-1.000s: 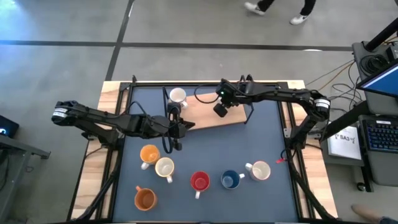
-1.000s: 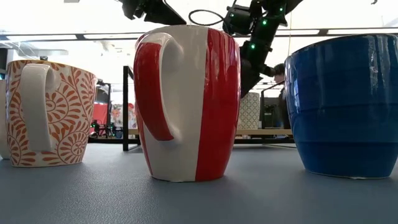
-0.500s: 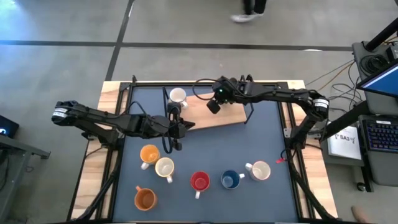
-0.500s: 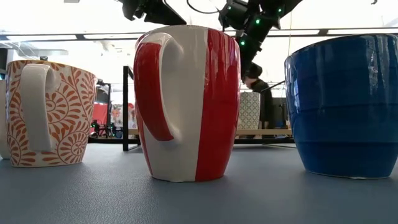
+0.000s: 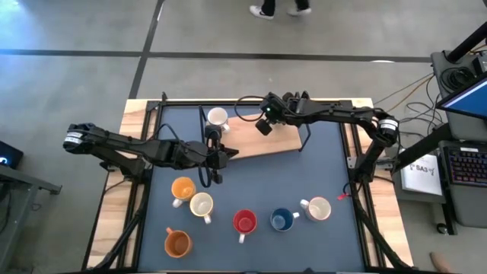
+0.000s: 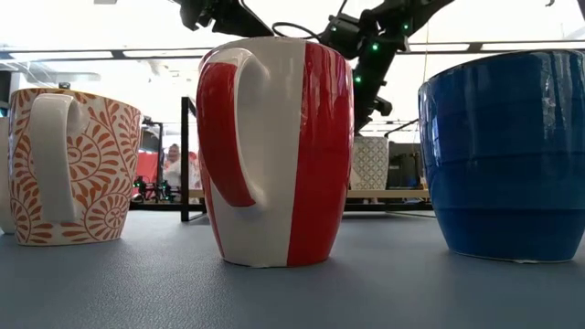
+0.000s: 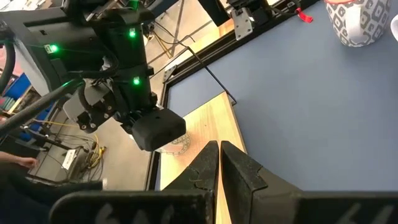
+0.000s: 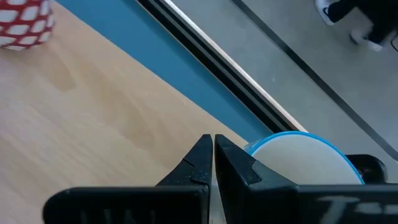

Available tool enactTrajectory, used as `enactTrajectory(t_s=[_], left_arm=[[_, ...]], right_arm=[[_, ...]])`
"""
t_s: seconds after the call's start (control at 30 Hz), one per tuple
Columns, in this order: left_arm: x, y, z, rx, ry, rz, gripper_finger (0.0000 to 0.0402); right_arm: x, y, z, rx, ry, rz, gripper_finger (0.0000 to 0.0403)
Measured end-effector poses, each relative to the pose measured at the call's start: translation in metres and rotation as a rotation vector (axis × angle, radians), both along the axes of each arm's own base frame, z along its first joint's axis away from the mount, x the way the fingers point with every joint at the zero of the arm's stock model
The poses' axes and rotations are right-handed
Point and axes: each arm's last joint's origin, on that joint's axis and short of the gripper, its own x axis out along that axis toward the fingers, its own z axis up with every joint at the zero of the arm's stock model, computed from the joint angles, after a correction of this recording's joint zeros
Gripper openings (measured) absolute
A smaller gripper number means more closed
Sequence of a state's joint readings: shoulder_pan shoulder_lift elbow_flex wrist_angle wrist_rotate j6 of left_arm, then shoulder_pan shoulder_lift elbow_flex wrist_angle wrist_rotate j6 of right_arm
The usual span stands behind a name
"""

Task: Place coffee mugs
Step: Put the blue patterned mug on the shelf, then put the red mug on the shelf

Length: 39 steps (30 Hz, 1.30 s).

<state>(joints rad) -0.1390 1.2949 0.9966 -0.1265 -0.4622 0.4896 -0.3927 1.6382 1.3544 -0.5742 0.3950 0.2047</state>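
From above, the right gripper (image 5: 261, 127) hangs over the wooden board (image 5: 262, 140); its wrist view shows the fingers pressed together, empty. The left gripper (image 7: 219, 163), also closed, faces the board's near edge.

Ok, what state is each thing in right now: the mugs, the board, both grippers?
Red mug: upright on the mat.
Blue mug: upright on the mat.
Orange patterned mug: upright on the mat.
White mug: upright, open end up, by the board's corner.
Wooden board: lying flat.
Left gripper: shut, empty, at the board's end.
Right gripper: shut, empty, above the board.
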Motion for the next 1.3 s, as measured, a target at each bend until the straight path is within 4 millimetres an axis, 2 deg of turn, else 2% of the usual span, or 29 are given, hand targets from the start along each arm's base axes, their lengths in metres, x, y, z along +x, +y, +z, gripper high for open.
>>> enactTrajectory(t_s=[0.4,0.7,0.87,1.03,1.13,1.3], left_arm=[[0.0,0.0,0.0,0.0,0.0,0.0,0.0],[0.0,0.0,0.0,0.0,0.0,0.0,0.0],[0.0,0.0,0.0,0.0,-0.001,0.0,0.0],[0.001,0.0,0.001,-0.033,-0.028,0.012,0.0],[0.001,0.0,0.002,-0.071,-0.049,0.027,0.0],[0.001,0.0,0.003,-0.174,-0.094,0.067,0.0]], right_arm=[[-0.007,-0.007,-0.002,-0.022,0.054,-0.038,0.0009],[-0.007,-0.001,0.004,-0.044,0.055,-0.007,0.0009],[-0.011,0.03,0.031,-0.084,0.004,0.145,0.0009],[-0.035,0.073,0.055,-0.099,-0.104,0.321,0.0009],[-0.049,0.094,0.058,-0.059,-0.251,0.464,0.0009],[-0.072,0.12,0.045,-0.061,-0.408,0.634,0.0009]])
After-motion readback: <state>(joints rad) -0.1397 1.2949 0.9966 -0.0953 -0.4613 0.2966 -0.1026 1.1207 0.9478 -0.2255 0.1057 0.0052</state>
